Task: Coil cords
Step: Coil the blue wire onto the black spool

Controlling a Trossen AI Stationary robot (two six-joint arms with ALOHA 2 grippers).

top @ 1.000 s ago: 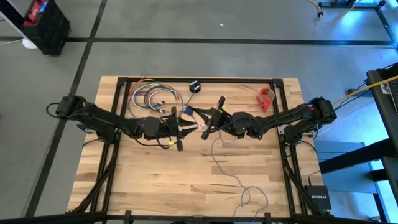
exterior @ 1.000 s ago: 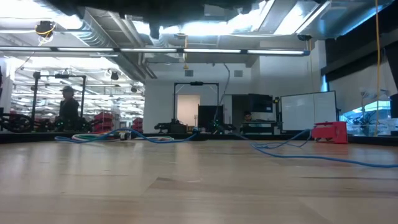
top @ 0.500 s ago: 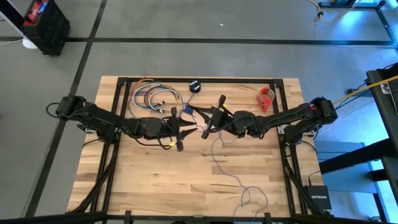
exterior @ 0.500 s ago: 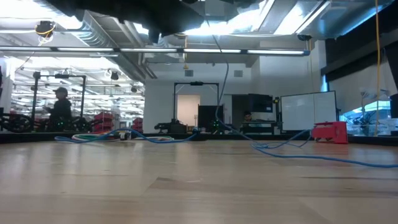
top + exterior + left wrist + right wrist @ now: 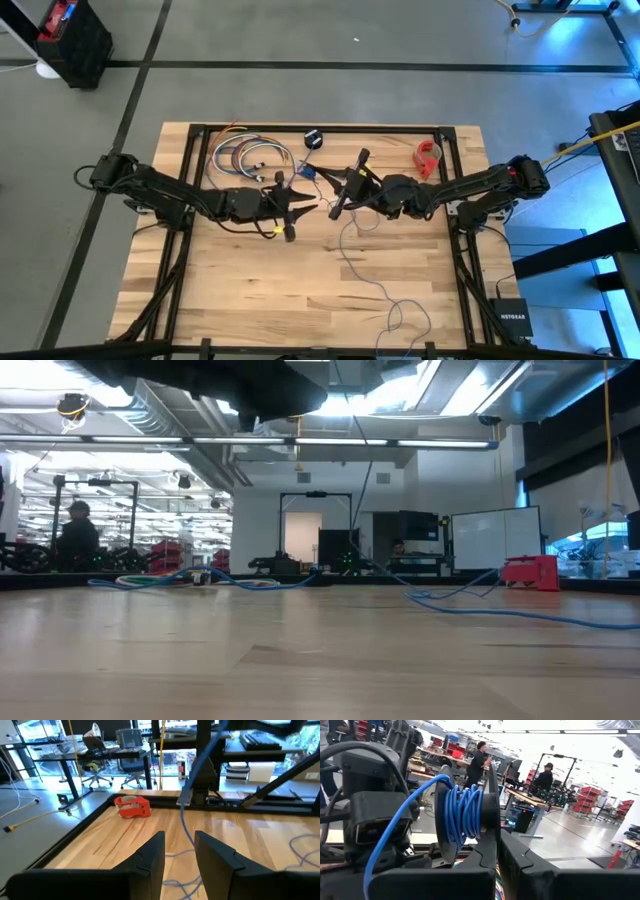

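- 2 arms meet over the middle of the worktop [image 5: 250, 290], left arm [image 5: 190, 203] from the left, right arm [image 5: 450, 192] from the right.
- Right gripper [image 5: 348, 186] is raised, its jaws pressed together on the rim of the spool [image 5: 465, 815], a dark reel wound with blue cord, seen close in the right wrist view.
- Left gripper [image 5: 296, 200] sits just beside the right one; its jaws stand spread a little, and the left wrist view shows its fingers [image 5: 150, 860] apart with nothing pinched between them.
- Cord [image 5: 360, 270] runs thin from the grippers down the worktop and ends in loose loops [image 5: 410, 318] near the front edge.
- From the left wrist, the cord [image 5: 187, 822] hangs as a blue line ahead of the fingers, then trails over the wood.
- Cable bundle [image 5: 245, 157], multicoloured, lies at the back left of the worktop, well apart from the cord's loops.
- Red object [image 5: 428, 158] lies at the back right; a small black puck [image 5: 314, 139] rests at the back middle.
- 1 person [image 5: 75, 535] shows far off in the room in the low view; 2 more people [image 5: 480, 760] stand beyond the spool.
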